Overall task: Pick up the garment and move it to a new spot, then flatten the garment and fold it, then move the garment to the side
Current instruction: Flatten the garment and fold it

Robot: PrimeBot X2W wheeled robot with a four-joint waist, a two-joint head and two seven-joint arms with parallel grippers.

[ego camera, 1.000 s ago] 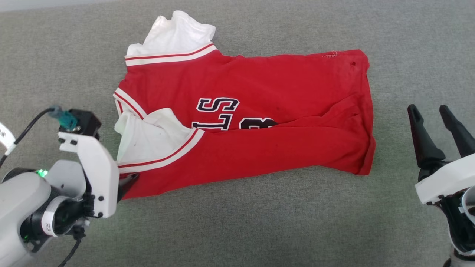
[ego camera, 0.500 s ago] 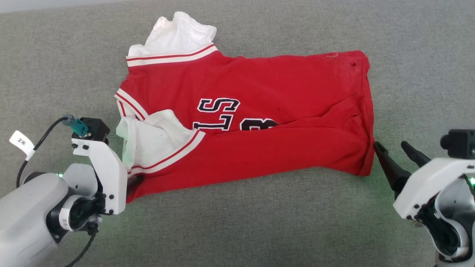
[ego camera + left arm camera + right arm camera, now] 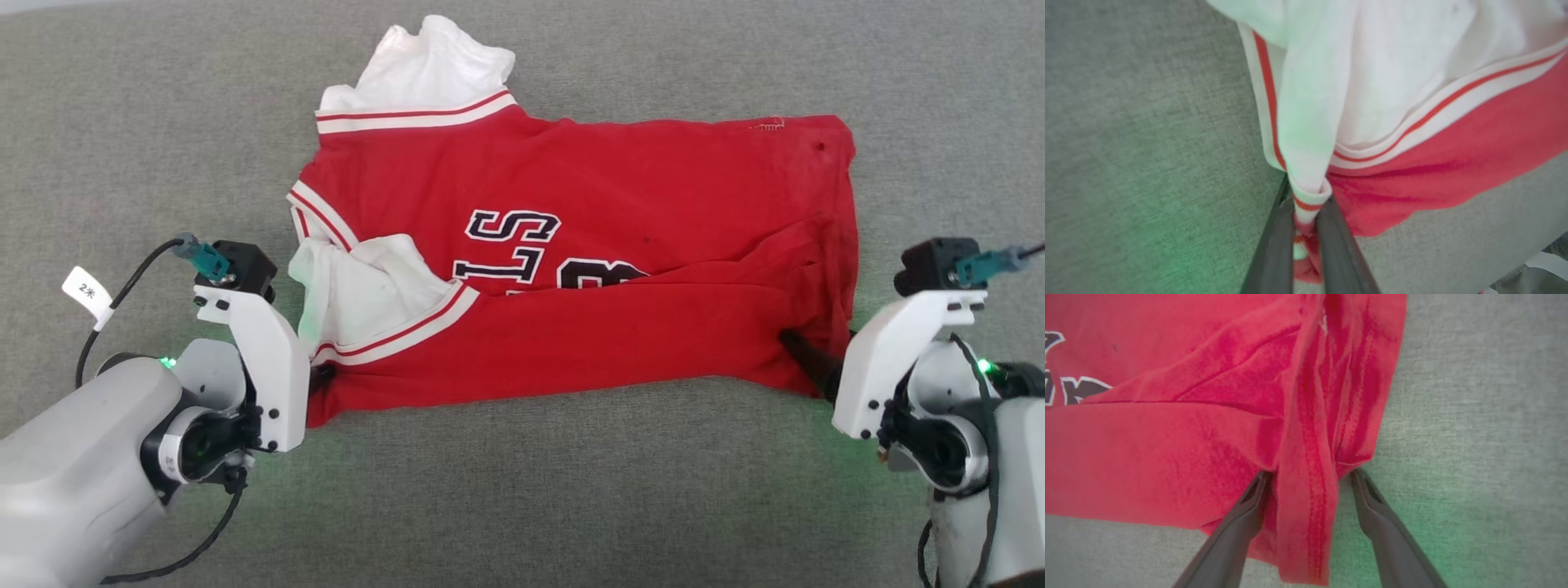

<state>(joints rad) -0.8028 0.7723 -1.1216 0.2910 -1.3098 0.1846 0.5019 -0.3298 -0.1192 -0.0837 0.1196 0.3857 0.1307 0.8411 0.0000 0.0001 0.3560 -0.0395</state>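
The left fingers (image 3: 1274,253) are closed, pinching the red jersey (image 3: 571,269) at its near left corner; the right fingers (image 3: 1231,539) stand open, straddling the jersey's near right corner.

Half-folded red-and-white lettered jersey (image 3: 653,204)

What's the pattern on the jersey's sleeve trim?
The sleeve trim is white with a thin red stripe; the left wrist view shows it best.
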